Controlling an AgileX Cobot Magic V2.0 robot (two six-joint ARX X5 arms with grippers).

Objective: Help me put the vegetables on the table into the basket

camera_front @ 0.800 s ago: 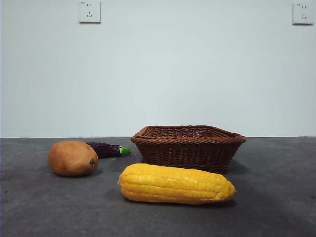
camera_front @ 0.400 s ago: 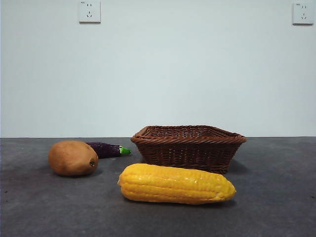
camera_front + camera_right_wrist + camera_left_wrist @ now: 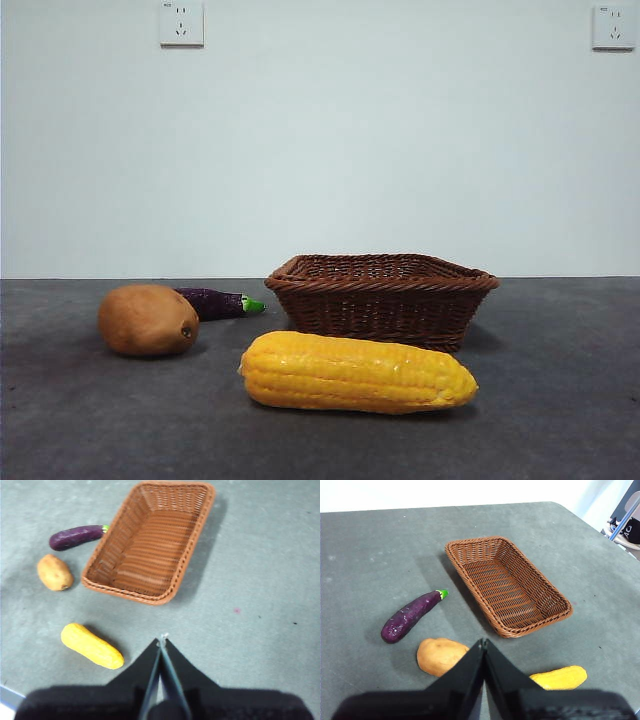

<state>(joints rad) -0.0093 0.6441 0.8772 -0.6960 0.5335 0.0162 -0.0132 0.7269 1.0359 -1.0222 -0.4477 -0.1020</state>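
Observation:
A yellow corn cob (image 3: 357, 373) lies on the dark grey table (image 3: 560, 420) in front of the brown wicker basket (image 3: 381, 297). A brown potato (image 3: 148, 320) sits to the left, with a dark-purple eggplant (image 3: 214, 303) behind it. The basket holds nothing. The left wrist view shows the basket (image 3: 507, 584), eggplant (image 3: 410, 615), potato (image 3: 440, 656) and corn (image 3: 559, 678) below my shut left gripper (image 3: 483, 642). The right wrist view shows the basket (image 3: 150, 540), eggplant (image 3: 76, 536), potato (image 3: 54, 572) and corn (image 3: 91, 646) below my shut right gripper (image 3: 162, 640). Both grippers hang high above the table, out of the front view.
A white wall with two sockets (image 3: 181, 22) stands behind the table. The table's edge and some gear (image 3: 625, 520) show in the left wrist view beyond the basket.

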